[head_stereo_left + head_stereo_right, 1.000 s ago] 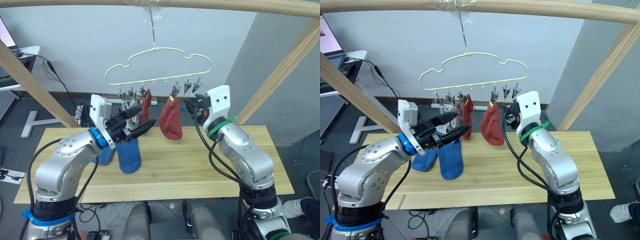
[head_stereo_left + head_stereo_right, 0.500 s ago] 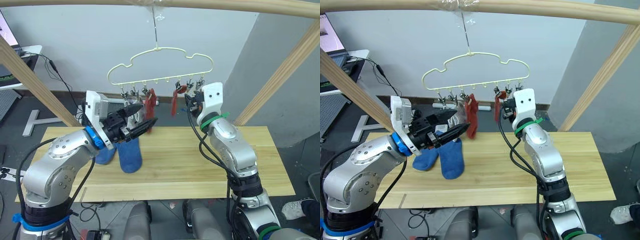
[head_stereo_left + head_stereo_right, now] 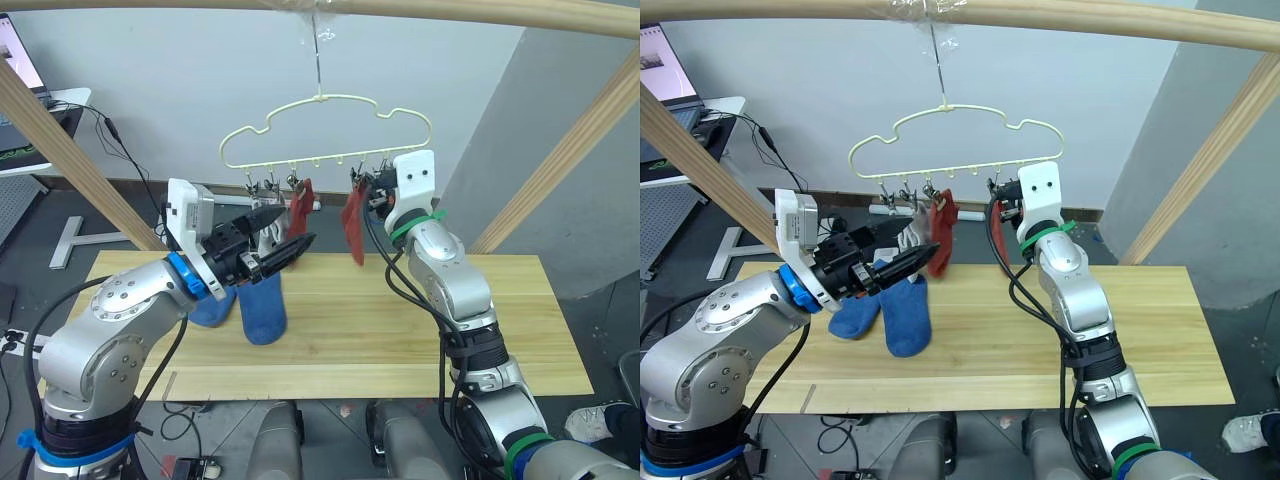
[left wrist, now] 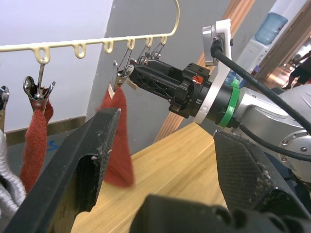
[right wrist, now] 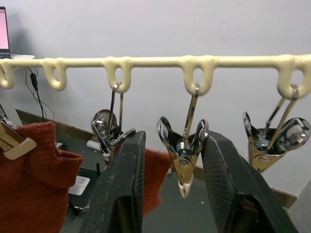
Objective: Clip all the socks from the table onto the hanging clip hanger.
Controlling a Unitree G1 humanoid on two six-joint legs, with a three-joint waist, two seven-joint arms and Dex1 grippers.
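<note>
The pale yellow clip hanger [image 3: 325,130] hangs from a wooden pole. Two rust red socks hang from its clips: one [image 3: 353,226] just beside my right gripper, the other [image 3: 300,203] further left. Light grey sock fabric [image 4: 9,190] hangs at the left clips, mostly hidden behind my left gripper. Two blue socks [image 3: 262,308] [image 3: 208,308] lie on the table [image 3: 400,320]. My right gripper [image 5: 172,137] is raised to the bar, open, with an empty metal clip [image 5: 182,165] between its fingers. My left gripper [image 3: 296,226] is open and empty below the left clips.
Slanted wooden frame poles [image 3: 60,150] [image 3: 560,160] flank the table on both sides. A desk with a screen and cables [image 3: 30,90] stands at the far left. The right half of the table top [image 3: 480,310] is bare wood.
My right gripper has moved sideways towards the red sock at the hanger's clips, and that sock has swung and turned edge-on. The left gripper has barely moved.
</note>
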